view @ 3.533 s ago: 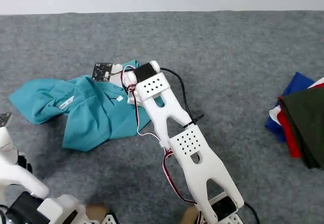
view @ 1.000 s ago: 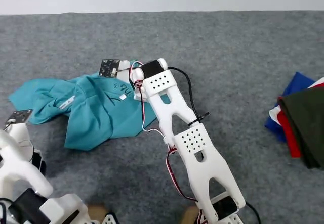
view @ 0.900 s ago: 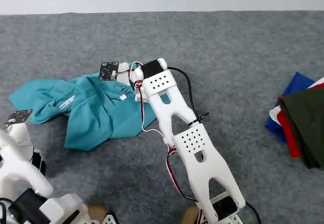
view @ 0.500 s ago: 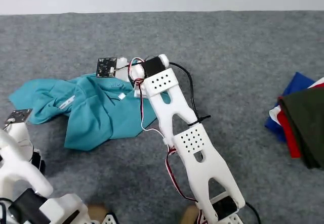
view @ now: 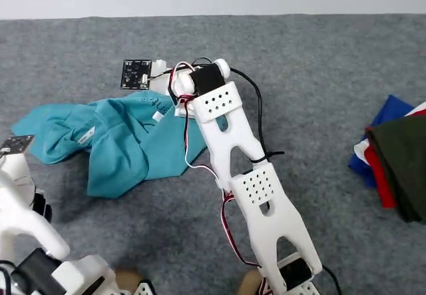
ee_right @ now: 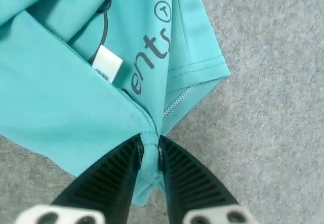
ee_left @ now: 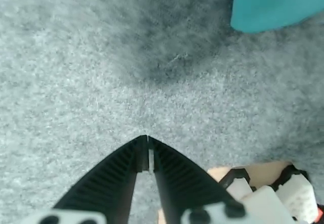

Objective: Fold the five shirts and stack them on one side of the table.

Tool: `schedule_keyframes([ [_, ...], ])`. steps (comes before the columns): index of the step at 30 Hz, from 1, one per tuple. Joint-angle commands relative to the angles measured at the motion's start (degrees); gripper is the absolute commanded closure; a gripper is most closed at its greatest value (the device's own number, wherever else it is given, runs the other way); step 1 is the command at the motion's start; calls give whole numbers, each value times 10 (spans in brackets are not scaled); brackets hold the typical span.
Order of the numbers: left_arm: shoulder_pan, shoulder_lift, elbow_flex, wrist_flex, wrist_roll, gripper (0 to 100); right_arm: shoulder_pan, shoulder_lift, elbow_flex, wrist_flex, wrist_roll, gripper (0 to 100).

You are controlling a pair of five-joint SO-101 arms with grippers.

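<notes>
A teal shirt (view: 110, 142) lies crumpled left of the table's middle. My right gripper (ee_right: 149, 145) is shut on a pinched fold of the teal shirt (ee_right: 76, 82) and holds that edge raised off the table; from above the right gripper (view: 174, 102) sits at the shirt's far right corner. My left gripper (ee_left: 147, 145) is shut on nothing and hangs above bare carpet, with a corner of the teal shirt (ee_left: 273, 4) off to one side. From above, the left arm (view: 20, 195) stands at the near left, short of the shirt.
A stack of folded shirts (view: 396, 162), dark green on top over red, white and blue, rests at the table's right edge. The grey carpet (view: 319, 82) between the teal shirt and the stack is bare. The left arm's base (ee_left: 263, 193) is in the left wrist view.
My right gripper has lifted the shirt's pinched edge, pulling the cloth up. The left arm has shifted slightly toward the far side.
</notes>
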Motion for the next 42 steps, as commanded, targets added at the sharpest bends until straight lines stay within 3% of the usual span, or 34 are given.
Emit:
schedule_keyframes([
  [1, 4, -24, -15, 11, 0, 998, 4, -58, -24, 22, 1, 988],
  [9, 4, -24, -14, 10, 0, 998, -19, -7, 120, 16, 1, 978],
  [15, 2, -24, -14, 10, 0, 998, -20, 18, 79, 19, -28, 857],
  [27, 4, -24, -14, 6, 0, 998, -23, 20, 71, 17, -28, 864],
  [36, 14, -24, -14, 6, 0, 998, -24, 7, 69, 21, -28, 986],
  [42, 35, -24, -14, 7, 0, 998, -23, -48, 71, 21, -28, 987],
])
